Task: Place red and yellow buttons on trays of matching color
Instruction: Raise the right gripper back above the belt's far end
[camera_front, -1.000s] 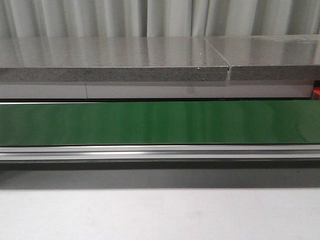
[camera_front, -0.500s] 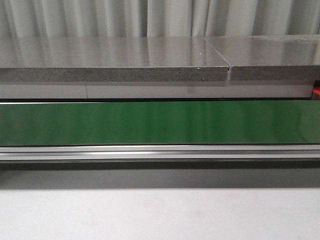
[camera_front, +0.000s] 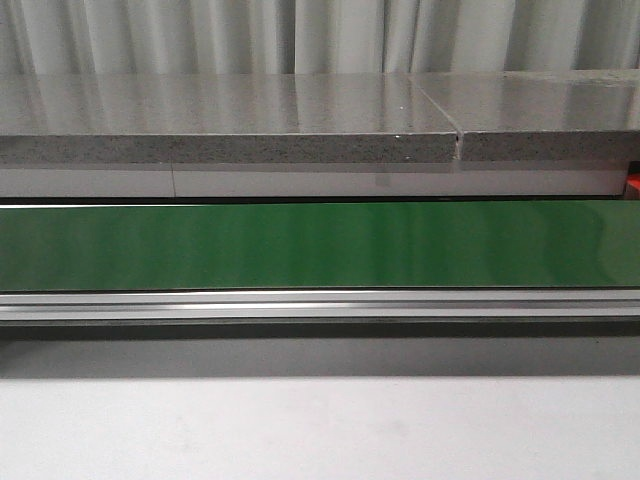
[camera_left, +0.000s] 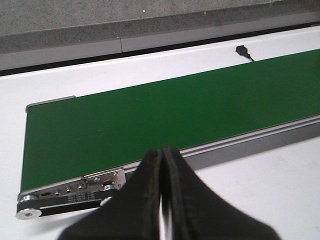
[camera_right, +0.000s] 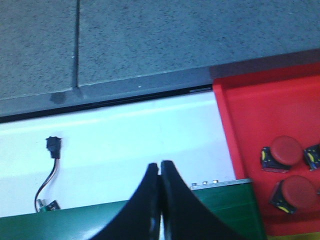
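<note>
In the right wrist view a red tray lies past the end of the green conveyor belt. Two red buttons on black-and-yellow bases rest in it, and part of a third base shows at the frame edge. My right gripper hangs shut and empty over the belt's end, short of the tray. My left gripper is shut and empty above the near rail at the belt's other end. No yellow button is in view. Neither gripper appears in the front view.
The belt runs across the front view, with grey stone slabs behind it and white tabletop in front. A sliver of the red tray shows at the far right. A black connector with wires lies on the white surface beside the belt.
</note>
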